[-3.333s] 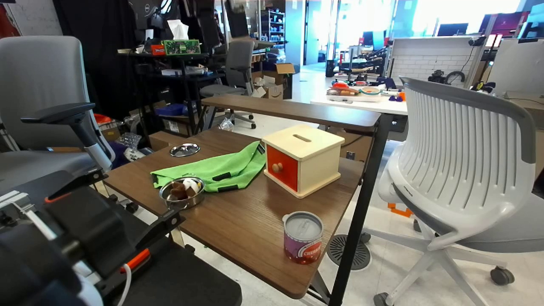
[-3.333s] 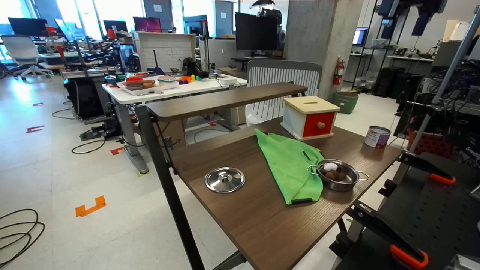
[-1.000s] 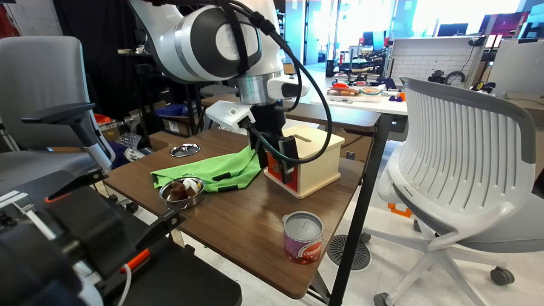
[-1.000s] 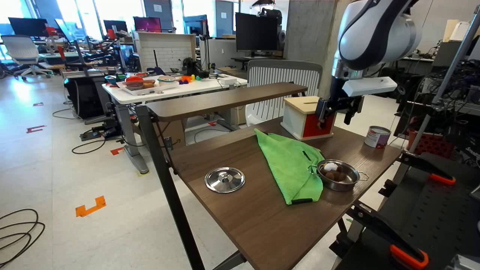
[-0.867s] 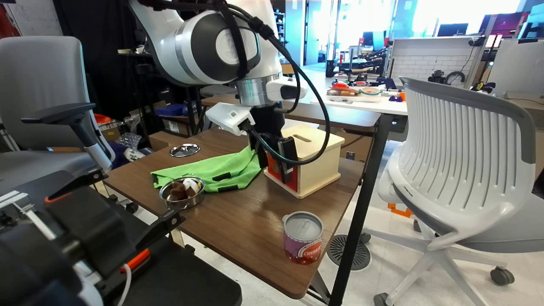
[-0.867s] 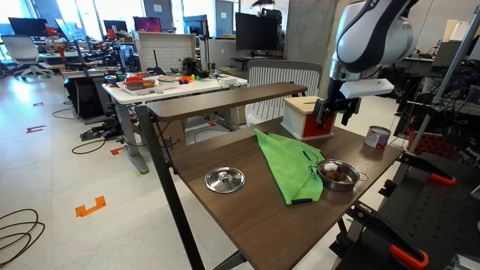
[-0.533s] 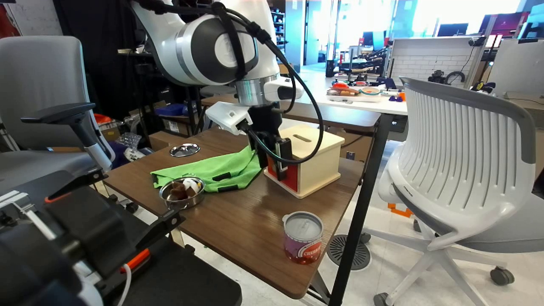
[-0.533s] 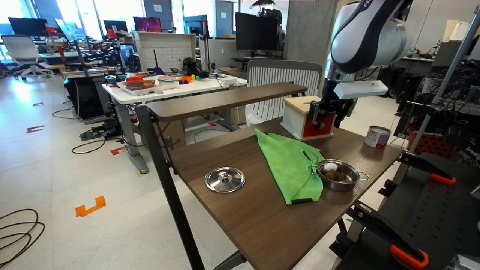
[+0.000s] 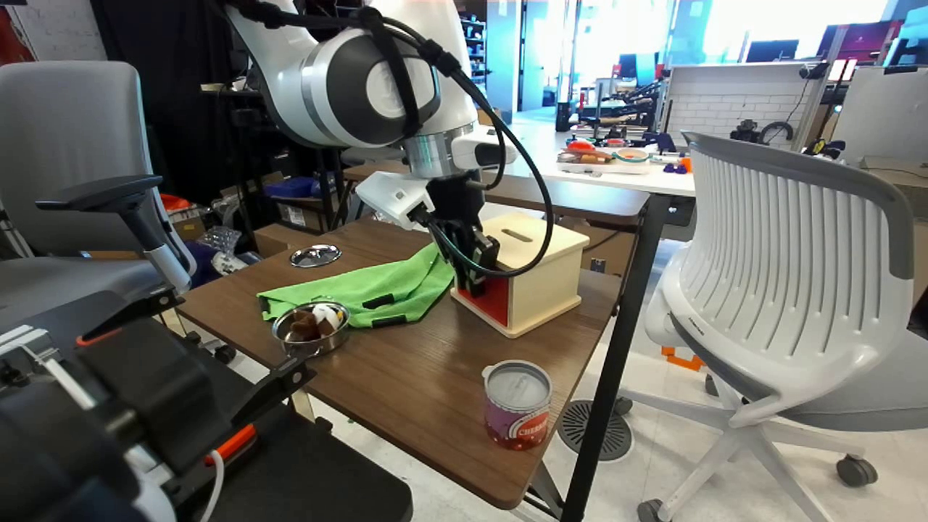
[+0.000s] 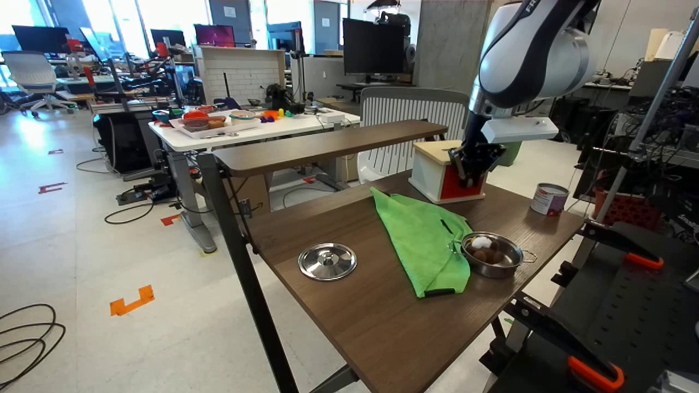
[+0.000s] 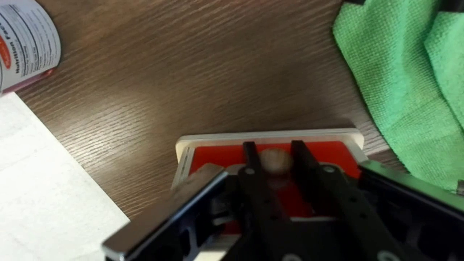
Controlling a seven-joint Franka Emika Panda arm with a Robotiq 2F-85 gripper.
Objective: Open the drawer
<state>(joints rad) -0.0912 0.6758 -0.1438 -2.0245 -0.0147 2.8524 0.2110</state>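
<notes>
Drawer (image 9: 496,303), red-fronted, sits in a tan wooden box (image 9: 547,290) on a brown table (image 9: 406,384) and looks fully closed. A black gripper (image 11: 274,149) reaches down in front of the box, its jaws closed around the drawer's round wooden knob (image 11: 276,162). Near the box lies a green cloth (image 10: 420,240); a metal pot (image 10: 494,271) and a labelled can (image 10: 549,202) stand apart from the box, a round lid (image 10: 326,263) well apart.

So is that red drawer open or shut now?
Shut: in both exterior views, the drawer's red front sits flush within the wooden box.
</notes>
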